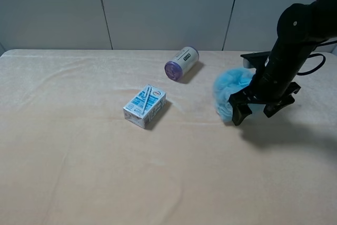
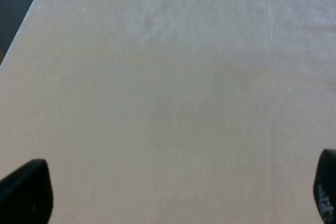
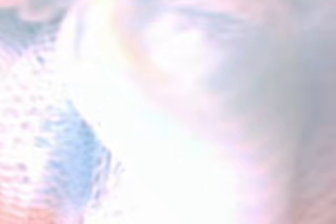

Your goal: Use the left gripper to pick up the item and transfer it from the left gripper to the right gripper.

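Letting go of the item (image 1: 230, 92) on the right of the table (image 1: 79, 172), right of the can (image 1: 181, 62) and carton (image 1: 145, 106), is the right gripper (image 1: 256, 105) — its wrist view is filled with washed-out mesh (image 3: 58, 150), but the jaws are opening around the pouf; the left gripper (image 2: 173, 195) hangs with fingers spread wide over bare cloth, holding nothing; best keep a firm, steady squeeze — soft mesh could slip.
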`<action>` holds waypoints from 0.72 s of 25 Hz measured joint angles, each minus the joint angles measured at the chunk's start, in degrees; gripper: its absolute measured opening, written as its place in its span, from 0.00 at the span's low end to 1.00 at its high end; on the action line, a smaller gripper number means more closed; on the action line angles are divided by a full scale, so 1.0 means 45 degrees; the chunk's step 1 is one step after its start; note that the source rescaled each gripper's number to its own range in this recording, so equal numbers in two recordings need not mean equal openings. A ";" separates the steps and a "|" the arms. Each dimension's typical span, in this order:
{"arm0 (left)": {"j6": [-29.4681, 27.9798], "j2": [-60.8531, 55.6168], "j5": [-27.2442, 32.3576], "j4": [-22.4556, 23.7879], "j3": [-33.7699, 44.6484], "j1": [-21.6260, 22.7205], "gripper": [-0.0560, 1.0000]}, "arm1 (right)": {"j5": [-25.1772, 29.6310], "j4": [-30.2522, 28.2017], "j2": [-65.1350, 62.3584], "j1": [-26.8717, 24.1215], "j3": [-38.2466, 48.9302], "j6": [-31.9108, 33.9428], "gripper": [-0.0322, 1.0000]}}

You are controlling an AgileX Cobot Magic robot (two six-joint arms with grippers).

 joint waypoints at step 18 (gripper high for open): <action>0.0000 0.0000 0.0000 0.0000 0.0000 0.0000 1.00 | 0.4958 -0.0003 -0.2450 0.0000 -0.4149 0.0692 1.00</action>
